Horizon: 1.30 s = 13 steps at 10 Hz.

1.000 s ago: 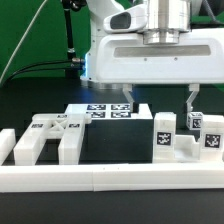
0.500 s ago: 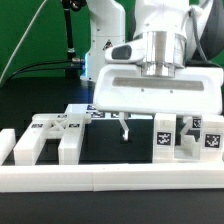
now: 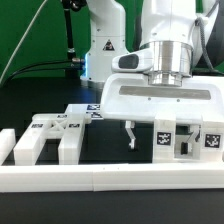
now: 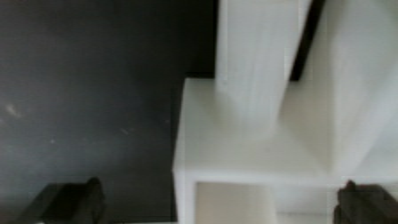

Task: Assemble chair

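Gripper (image 3: 162, 143) hangs low among the chair parts at the lower right of the exterior view, jaws wide apart and holding nothing. Left to right in that view: a small white piece (image 3: 7, 145) sits at the left edge. Next to it a slotted panel (image 3: 45, 135) with tags on top lies on the black table (image 3: 108, 148), two prongs toward the camera. Behind it, near the middle of the frame, a strip of the marker board (image 3: 92, 111) shows beneath the white arm (image 3: 165, 40). Right of centre one pale finger (image 3: 131, 137) hangs just beside an upright tagged block (image 3: 163, 138), apart from it; the other finger shows in the gap to the right of that block. A second tagged piece (image 3: 211, 141) stands at the right edge. A long low white wall (image 3: 110, 180) runs across the bottom of the frame. In the wrist view the gripper (image 4: 217, 200) straddles a stepped white part (image 4: 249, 130). One finger (image 4: 71, 200) stands well clear of it, dark table between. The other finger (image 4: 365, 200) is just beside its edge, and contact there cannot be told.
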Available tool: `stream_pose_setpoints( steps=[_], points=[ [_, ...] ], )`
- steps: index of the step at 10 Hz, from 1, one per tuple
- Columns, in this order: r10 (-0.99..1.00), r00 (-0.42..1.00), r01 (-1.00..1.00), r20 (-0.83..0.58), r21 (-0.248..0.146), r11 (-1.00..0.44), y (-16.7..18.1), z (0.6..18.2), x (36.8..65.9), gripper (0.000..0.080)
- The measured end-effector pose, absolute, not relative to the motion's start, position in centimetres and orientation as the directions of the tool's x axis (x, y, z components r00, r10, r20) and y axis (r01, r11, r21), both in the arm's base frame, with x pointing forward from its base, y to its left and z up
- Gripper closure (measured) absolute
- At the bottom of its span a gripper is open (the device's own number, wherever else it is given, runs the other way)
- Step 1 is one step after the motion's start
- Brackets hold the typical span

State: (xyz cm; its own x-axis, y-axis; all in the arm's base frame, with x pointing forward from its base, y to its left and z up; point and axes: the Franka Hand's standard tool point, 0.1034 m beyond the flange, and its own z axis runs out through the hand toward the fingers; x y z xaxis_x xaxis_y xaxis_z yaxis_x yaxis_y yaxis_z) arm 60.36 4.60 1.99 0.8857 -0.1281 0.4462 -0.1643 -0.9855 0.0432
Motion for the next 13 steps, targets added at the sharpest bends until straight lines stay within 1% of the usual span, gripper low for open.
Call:
stream_pose_setpoints(
  steps=[1, 3, 4, 5, 6, 13],
  points=[
    [-0.128, 0.886, -0.164, 0.446, 0.043, -0.985, 4.6, 1.99, 60.36, 0.0284],
    [-0.128, 0.886, -0.164, 0.446, 0.043, -0.985, 4.59, 1.99, 60.35, 0.0559],
    [-0.131, 0.885, -0.17, 0.447, 0.047, -0.984, 4.16, 2.03, 60.4, 0.0559],
    [-0.133, 0.884, -0.172, 0.448, 0.049, -0.984, 3.91, 2.04, 60.42, 0.0728],
    [-0.132, 0.884, -0.172, 0.448, 0.049, -0.984, 3.92, 2.04, 60.41, 0.0767],
    [-0.132, 0.884, -0.172, 0.448, 0.049, -0.984, 3.91, 2.04, 60.41, 0.0767]
  ],
)
